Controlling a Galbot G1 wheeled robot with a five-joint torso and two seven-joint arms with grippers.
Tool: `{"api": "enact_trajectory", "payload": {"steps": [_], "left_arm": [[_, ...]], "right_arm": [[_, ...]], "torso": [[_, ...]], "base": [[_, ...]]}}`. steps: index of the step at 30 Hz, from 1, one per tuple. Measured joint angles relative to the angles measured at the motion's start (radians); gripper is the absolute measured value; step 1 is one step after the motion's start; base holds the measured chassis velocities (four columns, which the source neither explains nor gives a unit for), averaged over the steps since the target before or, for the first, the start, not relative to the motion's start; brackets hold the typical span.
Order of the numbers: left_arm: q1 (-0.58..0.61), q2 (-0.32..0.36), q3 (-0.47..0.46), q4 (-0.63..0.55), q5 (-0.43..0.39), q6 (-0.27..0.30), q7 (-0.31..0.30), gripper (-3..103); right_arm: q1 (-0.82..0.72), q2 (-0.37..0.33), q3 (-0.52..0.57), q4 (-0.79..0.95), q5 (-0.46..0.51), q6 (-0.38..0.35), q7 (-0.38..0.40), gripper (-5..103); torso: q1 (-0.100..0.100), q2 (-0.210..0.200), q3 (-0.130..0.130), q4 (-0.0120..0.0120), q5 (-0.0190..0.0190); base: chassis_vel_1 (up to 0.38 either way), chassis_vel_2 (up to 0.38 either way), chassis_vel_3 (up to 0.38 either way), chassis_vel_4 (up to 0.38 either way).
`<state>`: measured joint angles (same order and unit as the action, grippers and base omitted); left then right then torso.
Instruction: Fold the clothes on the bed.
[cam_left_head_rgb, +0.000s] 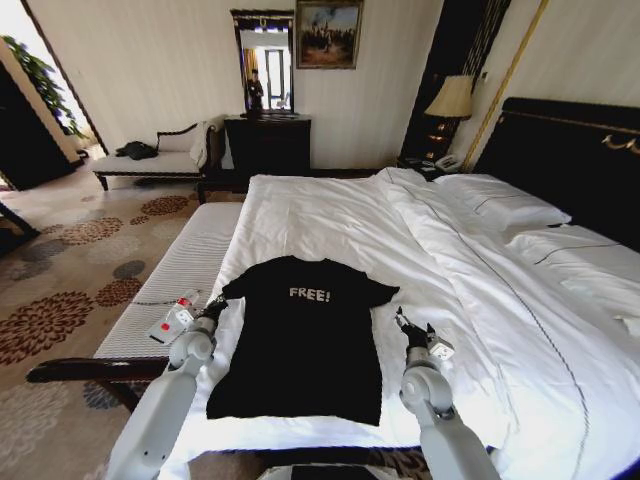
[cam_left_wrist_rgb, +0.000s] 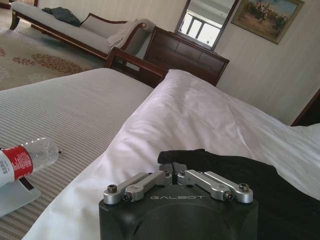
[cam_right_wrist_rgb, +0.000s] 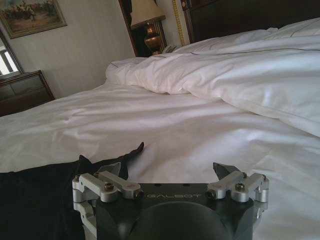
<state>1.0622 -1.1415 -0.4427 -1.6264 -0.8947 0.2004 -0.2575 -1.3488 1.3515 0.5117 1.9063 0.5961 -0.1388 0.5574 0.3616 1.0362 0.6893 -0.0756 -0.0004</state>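
White-sheeted dark-framed bed (cam_left_head_rgb: 330, 215), striped bench (cam_left_head_rgb: 185, 275) with plastic bottle (cam_left_wrist_rgb: 25, 159) alongside.
Black "FREE!" T-shirt (cam_left_head_rgb: 305, 335) lies flat; left pincer (cam_left_head_rgb: 214, 308) clenched at sleeve, right pincer (cam_left_head_rgb: 413, 327) released.

"FREE!" on the black T-shirt (cam_left_head_rgb: 305, 340); "GALBOT" on the left hand (cam_left_wrist_rgb: 177, 176) and right hand (cam_right_wrist_rgb: 170, 175).

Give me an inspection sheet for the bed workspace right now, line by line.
Surface: bed, white sheets, duvet bunched toward the pillows.
Job's things: black T-shirt lying flat, lettering up, unfolded.
Clutter: water bottle on the striped bench beside the bed.
Grippers: left gripper shut on the T-shirt's sleeve; right gripper open, next to the other sleeve.
Cables: thin dark one on the striped bench, by the bottle.
Surroundings: chaise lounge, dark dresser, lamp, patterned carpet.
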Motion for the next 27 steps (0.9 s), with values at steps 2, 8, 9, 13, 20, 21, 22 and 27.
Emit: {"api": "enact_trajectory", "payload": {"steps": [2, 8, 9, 13, 20, 21, 22, 27], "left_arm": [[0.005, -0.004, 0.002, 0.001, 0.022, -0.006, 0.001, 0], [-0.045, -0.030, 0.030, 0.039, 0.065, -0.021, 0.001, 0], [-0.059, -0.026, 0.048, 0.042, 0.078, -0.022, 0.004, 0], [-0.101, -0.001, 0.110, 0.043, 0.111, -0.023, 0.014, 0], [-0.131, 0.077, 0.285, 0.032, 0.218, -0.030, 0.055, 0], [-0.135, 0.087, 0.307, 0.027, 0.230, -0.032, 0.063, 0], [-0.135, 0.087, 0.307, 0.027, 0.230, -0.032, 0.063, 0], [-0.165, 0.115, 0.388, 0.020, 0.275, -0.044, 0.096, 0]], "right_arm": [[0.005, 0.001, -0.005, -0.002, 0.000, 0.000, 0.000, 100], [0.011, 0.003, -0.018, -0.009, -0.001, 0.000, 0.001, 100], [0.011, 0.002, -0.019, -0.009, -0.001, 0.000, 0.001, 100], [0.009, 0.002, -0.021, -0.009, -0.002, 0.000, 0.001, 100], [0.004, -0.002, -0.007, -0.009, -0.001, 0.000, 0.002, 100], [0.004, -0.002, -0.006, -0.009, 0.000, 0.000, 0.002, 100], [0.004, -0.002, -0.006, -0.009, 0.000, 0.000, 0.002, 100], [0.004, 0.001, -0.011, -0.012, -0.001, 0.000, 0.002, 100]], "torso": [[0.000, 0.000, 0.000, 0.0002, -0.0001], [0.000, 0.000, 0.000, 0.0002, -0.0002], [0.000, 0.000, 0.000, -0.0001, -0.0003], [0.000, 0.000, 0.000, -0.0002, 0.0001], [0.000, 0.000, 0.000, 0.0002, -0.0002], [0.000, 0.000, 0.000, 0.0003, 0.0000], [0.000, 0.000, 0.000, 0.0003, 0.0000], [0.000, 0.000, 0.000, 0.0001, -0.0001]], "base": [[0.000, 0.000, 0.000, 0.000], [0.000, 0.000, 0.000, 0.000], [0.000, 0.000, 0.000, 0.000], [0.000, 0.000, 0.000, 0.000], [0.000, 0.000, 0.000, 0.000], [0.000, 0.000, 0.000, 0.000], [0.000, 0.000, 0.000, 0.000], [0.000, 0.000, 0.000, 0.000]]}}
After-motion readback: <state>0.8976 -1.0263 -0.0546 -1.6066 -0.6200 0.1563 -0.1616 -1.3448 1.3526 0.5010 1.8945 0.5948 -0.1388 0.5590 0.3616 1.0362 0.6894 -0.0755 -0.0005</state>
